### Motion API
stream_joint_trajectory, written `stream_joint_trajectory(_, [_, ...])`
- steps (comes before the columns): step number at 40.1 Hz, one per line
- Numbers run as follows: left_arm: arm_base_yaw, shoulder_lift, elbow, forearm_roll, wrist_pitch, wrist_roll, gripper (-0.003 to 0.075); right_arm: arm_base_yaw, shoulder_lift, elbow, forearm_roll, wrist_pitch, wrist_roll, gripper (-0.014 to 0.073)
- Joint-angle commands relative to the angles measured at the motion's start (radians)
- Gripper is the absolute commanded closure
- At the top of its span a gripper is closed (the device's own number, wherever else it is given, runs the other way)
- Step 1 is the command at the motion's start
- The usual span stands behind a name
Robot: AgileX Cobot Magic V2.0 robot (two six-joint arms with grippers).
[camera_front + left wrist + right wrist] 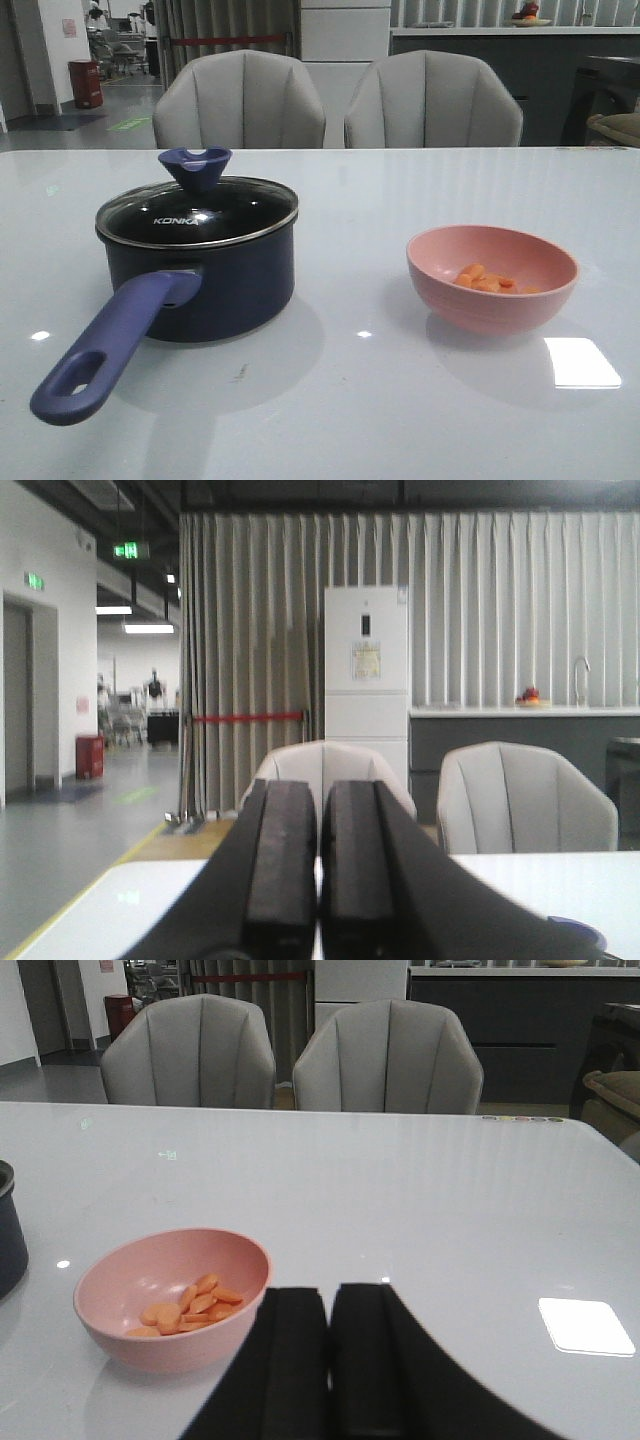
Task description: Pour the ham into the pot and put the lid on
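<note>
Evidently, no step of the task is complete. The ham [486, 279] lies in a small heap at the bottom of the pink bowl [440, 277], which stands upright on the desk [350, 400] toward the right. The pot [210, 285] stands well apart from it on the left, handle [105, 350] pointing toward the camera. The lid [200, 210] sits squarely on the pot's rim, its blue knob [195, 165] uppermost.

Neither arm appears in the front view. In the left wrist view the left claw [320, 865] is drawn together, fingers almost touching, gripping nothing and aimed level across the room. The right claw [330, 1355] is likewise pinched narrow and empty, near the bowl but not touching it.

In my judgement everything remains: the lid must come off and be set aside, the bowl must be lifted and tipped over the pot, and the lid must go back on. The left arm seems better placed for the lid, the right for the bowl.
</note>
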Motion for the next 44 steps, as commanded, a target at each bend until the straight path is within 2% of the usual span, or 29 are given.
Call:
stream_joint_trajectory(1, [0.0,0.066,-0.15,-0.016,0.124,-0.006,0.0601,0.0,-0.02,-0.005,-0.013,-0.081,-0.004,0.0446])
stream_joint_trajectory(5, [0.0,0.151,-0.277,-0.016,0.31,-0.006,0.0601,0.0,-0.02,-0.005,-0.013,-0.081,-0.004,0.0446])
stream_joint_trajectory(10, [0.0,0.241,-0.35,-0.022,0.442,-0.006,0.0601,0.0,-0.02,-0.005,-0.013,-0.081,-0.004,0.0446])
stream_joint_trajectory(27, [0.0,0.367,-0.339,-0.033,0.471,-0.006,0.0587,0.0,-0.02,-0.005,-0.013,-0.081,-0.004,0.0446])
stream_joint_trajectory(30, [0.0,0.39,-0.341,-0.033,0.487,-0.006,0.0535,0.0,-0.02,-0.005,-0.013,-0.081,-0.004,0.0446])
stream_joint_trajectory(33, [0.0,0.41,-0.341,-0.033,0.497,-0.006,0.0448,0.0,-0.02,-0.005,-0.013,-0.081,-0.004,0.0446])
stream_joint_trajectory(39, [0.0,0.457,-0.345,-0.033,0.491,-0.006,0.0183,0.0,-0.02,-0.005,-0.013,-0.081,-0.004,0.0446])
stream_joint_trajectory(41, [0.0,0.477,-0.356,-0.033,0.494,-0.006,0.0127,0.0,-0.02,-0.005,-0.013,-0.081,-0.004,0.0446])
stream_joint_trajectory(44, [-0.005,0.517,-0.386,-0.033,0.511,-0.006,0.0092,0.0,-0.02,-0.005,-0.013,-0.081,-0.004,0.0446])
